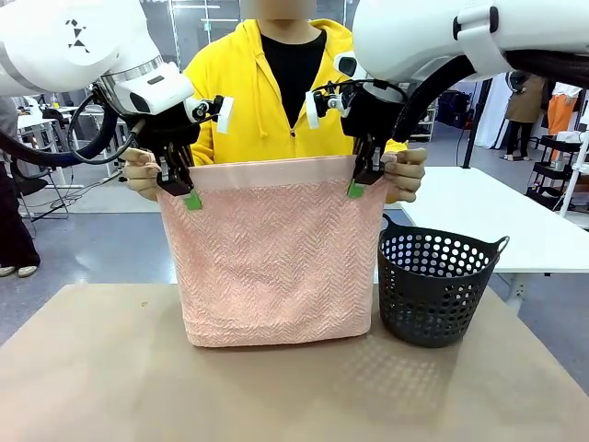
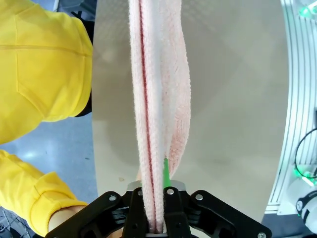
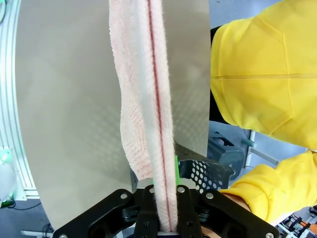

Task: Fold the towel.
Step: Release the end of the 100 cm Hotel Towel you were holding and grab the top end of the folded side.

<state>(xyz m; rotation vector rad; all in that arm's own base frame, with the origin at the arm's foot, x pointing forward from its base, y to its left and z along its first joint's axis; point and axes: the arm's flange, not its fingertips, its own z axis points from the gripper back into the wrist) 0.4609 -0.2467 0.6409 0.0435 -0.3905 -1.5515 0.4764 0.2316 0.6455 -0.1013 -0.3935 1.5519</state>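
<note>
A salmon-pink towel (image 1: 276,258) hangs spread btwn two robot arms and a person in a yellow hoodie (image 1: 248,83) at the far side of the table (image 1: 92,368). The left end effector (image 1: 179,189) is clamped on one top corner and the right end effector (image 1: 362,180) on the other. The person's hands (image 1: 140,173) grip the same top edge just outside each one.

The front view alone shows the full face of the cloth: herringbone zigzag weave, w/ a plain smooth hem band along the top. The lower edge is down at table level; actual contact can't be confirmed. A dark grey perforated basket (image 1: 433,285) stands upright just beside it, on the robot's right.

The wrist views show the thickness instead. In the left wrist view the towel (image 2: 153,99) runs edge-on as fuzzy doubled layers w/ a darker pink line btwn them, pinched in the left end effector (image 2: 157,218), a green pad (image 2: 166,171) pressed to the cloth. The right wrist view shows the same edge-on towel (image 3: 146,99), the right end effector (image 3: 166,213) closed on it, and the basket (image 3: 208,171) rim below.

Small black marks on the left arm's casing (image 1: 78,35) can't be read as text.
</note>
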